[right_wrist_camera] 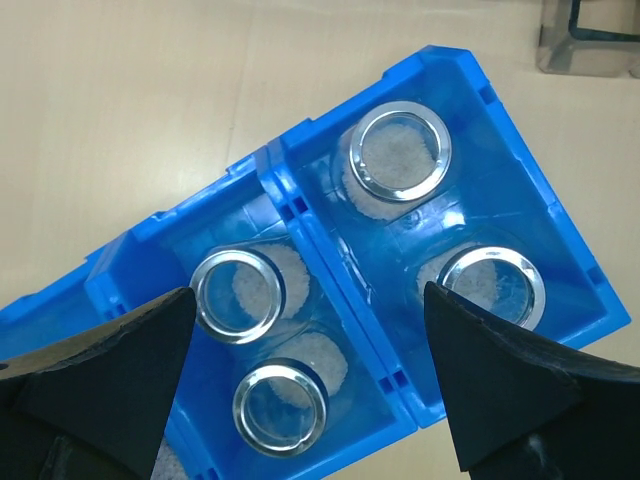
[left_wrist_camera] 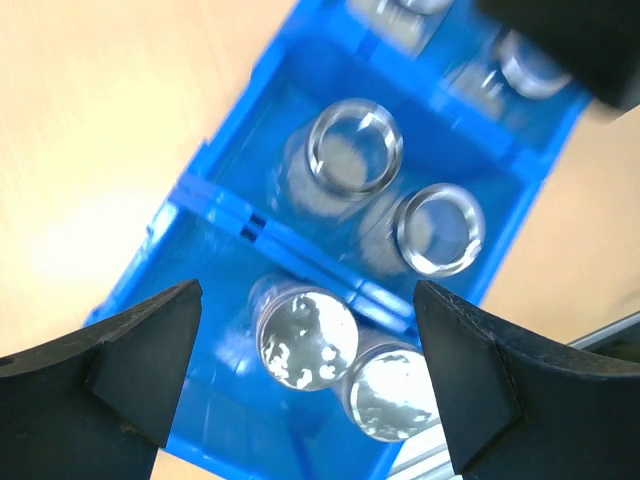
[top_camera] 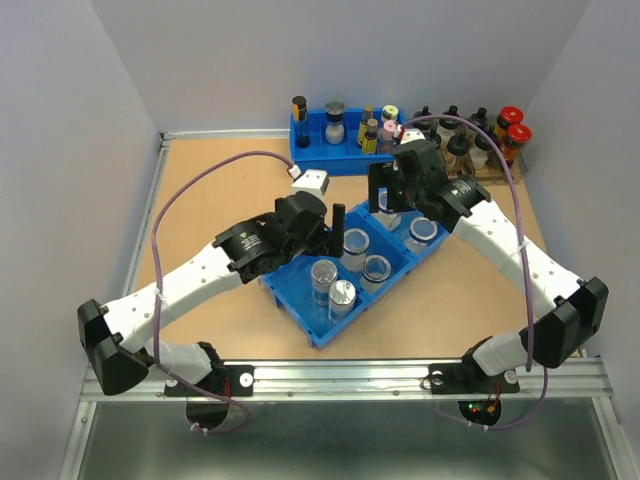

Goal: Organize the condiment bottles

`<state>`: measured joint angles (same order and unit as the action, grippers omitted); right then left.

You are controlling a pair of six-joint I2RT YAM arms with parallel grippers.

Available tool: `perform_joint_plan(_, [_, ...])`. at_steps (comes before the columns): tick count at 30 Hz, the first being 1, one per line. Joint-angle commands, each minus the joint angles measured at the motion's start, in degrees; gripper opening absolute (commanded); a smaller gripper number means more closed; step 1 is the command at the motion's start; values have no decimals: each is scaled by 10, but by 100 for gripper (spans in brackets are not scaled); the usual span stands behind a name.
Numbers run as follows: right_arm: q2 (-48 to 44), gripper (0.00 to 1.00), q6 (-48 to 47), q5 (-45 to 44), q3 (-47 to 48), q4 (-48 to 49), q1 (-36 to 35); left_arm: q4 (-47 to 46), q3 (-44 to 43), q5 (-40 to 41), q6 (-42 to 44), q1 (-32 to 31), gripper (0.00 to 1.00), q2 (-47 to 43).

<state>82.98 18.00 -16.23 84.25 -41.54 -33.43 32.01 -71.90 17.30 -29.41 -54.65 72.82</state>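
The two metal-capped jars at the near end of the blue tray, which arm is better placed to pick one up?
Left, I'd say. Its open left gripper frames the capped jars in its wrist view; the right gripper, also open, is over the uncapped jars farther back.

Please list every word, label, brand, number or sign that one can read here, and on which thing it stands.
None of the pictures holds text that can be read.
Small colourful-capped bottles in the blue plastic rack at the back: labels, too small to read.
Black round joint of the left arm: pale markings, too small to read.
Clear glass jars in the blue divided tray: no label shows.
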Motion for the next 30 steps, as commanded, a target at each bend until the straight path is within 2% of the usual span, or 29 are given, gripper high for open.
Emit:
perform_joint_plan(1, [-45, 100, 3, 26, -5, 32, 3, -25, -74, 48, 26, 0, 99, -43])
perform_joint_plan(6, [-107, 100, 2, 12, -33, 32, 3, -20, -160, 86, 69, 4, 99, -43])
perform_joint_plan(11, [-178, 100, 19, 0, -77, 31, 3, -44, -183, 134, 110, 7, 99, -63])
perform_joint_plan(20, [-319, 100, 51, 20, -161, 31, 3, -124, -133, 140, 142, 10, 99, -140])
perform_joint_plan(30, [-347, 100, 62, 14, -188, 31, 3, -137, -116, 134, 142, 10, 99, -169])
